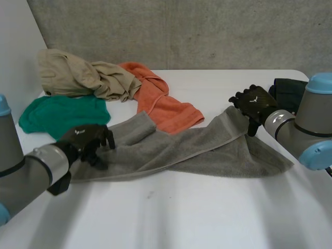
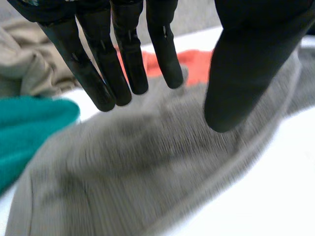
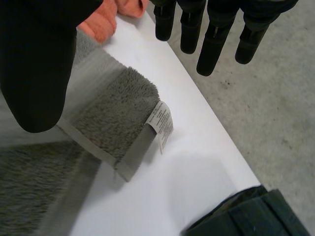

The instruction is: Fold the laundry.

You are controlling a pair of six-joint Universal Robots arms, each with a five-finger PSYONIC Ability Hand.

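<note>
A grey towel (image 1: 197, 150) lies stretched across the middle of the white table, rumpled and partly doubled over at its left end. My left hand (image 1: 83, 141) hovers over that left end. In the left wrist view its fingers (image 2: 93, 64) are straight, the thumb stands apart, and the grey towel (image 2: 147, 162) lies below with nothing pinched. My right hand (image 1: 254, 102) hangs above the towel's far right corner. In the right wrist view its thumb (image 3: 39, 64) and straight fingers stand apart over that corner (image 3: 113, 113), which carries a white label (image 3: 162, 123).
An orange towel (image 1: 161, 101), a beige garment (image 1: 83, 75) and a green cloth (image 1: 62, 114) lie at the back left. A dark folded cloth (image 1: 288, 89) sits at the right edge, beside my right hand. The table's far edge (image 3: 206, 113) runs just past the towel corner.
</note>
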